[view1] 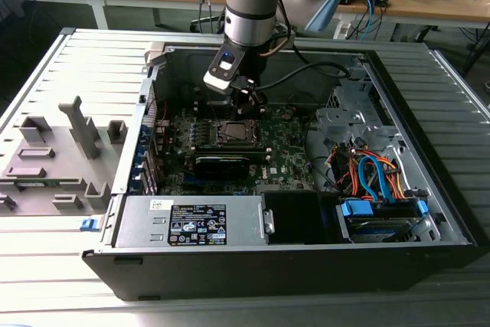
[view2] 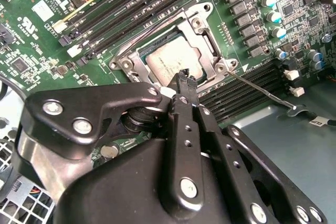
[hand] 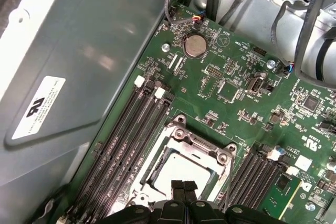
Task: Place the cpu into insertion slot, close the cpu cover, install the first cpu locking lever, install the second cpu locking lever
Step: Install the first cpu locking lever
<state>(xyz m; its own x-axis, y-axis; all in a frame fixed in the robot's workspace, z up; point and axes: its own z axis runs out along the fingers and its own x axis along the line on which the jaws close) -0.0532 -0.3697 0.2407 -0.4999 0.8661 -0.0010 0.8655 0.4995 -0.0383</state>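
The cpu (view2: 170,62) shows its pale metal top inside the insertion slot (view1: 233,132) on the green board. The silver cpu cover (view2: 202,35) lies flat around it, and the chip shows through its window. My gripper (view2: 184,75) is shut with nothing between its fingertips. They hover at the socket's edge, just over the cpu (hand: 181,167). In the first wrist view the gripper (hand: 183,184) has both tips pressed together above the cover (hand: 202,141). A thin metal locking lever (view2: 262,93) sticks out from the socket corner across the memory slots.
Long black memory slots (hand: 131,129) flank the socket on both sides. The grey case wall (hand: 79,51) rises close by. A power supply (view1: 191,223) sits at the case front, with a drive and a bundle of cables (view1: 375,178) at the exterior view's right.
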